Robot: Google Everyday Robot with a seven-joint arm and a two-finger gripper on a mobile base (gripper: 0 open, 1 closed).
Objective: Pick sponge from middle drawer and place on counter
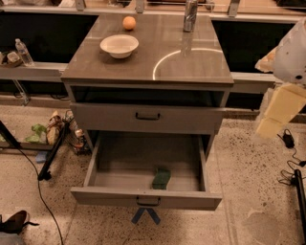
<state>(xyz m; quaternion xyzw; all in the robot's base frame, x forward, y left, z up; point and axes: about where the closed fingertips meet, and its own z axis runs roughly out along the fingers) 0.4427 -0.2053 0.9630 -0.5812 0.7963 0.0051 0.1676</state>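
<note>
The sponge (pixel 161 178), dark green, lies on the grey tray of the middle drawer (pixel 119 179), near its front and right of centre. The drawer is pulled out wide, with a small black bar handle on its front panel (pixel 148 202). The counter (pixel 143 62) is the glossy grey-brown cabinet top with a curved light streak. My arm enters at the right edge, white above and pale yellow below. The gripper (pixel 279 112) hangs there, right of the cabinet and well above and to the right of the sponge, touching nothing.
On the counter stand a white bowl (pixel 119 45), an orange fruit (pixel 129 22) and a metal can (pixel 190 14). The shut drawer above has a like handle (pixel 147 116). Cables, a stand leg (pixel 50 158) and litter lie on the floor to the left; more cables (pixel 289 143) lie to the right.
</note>
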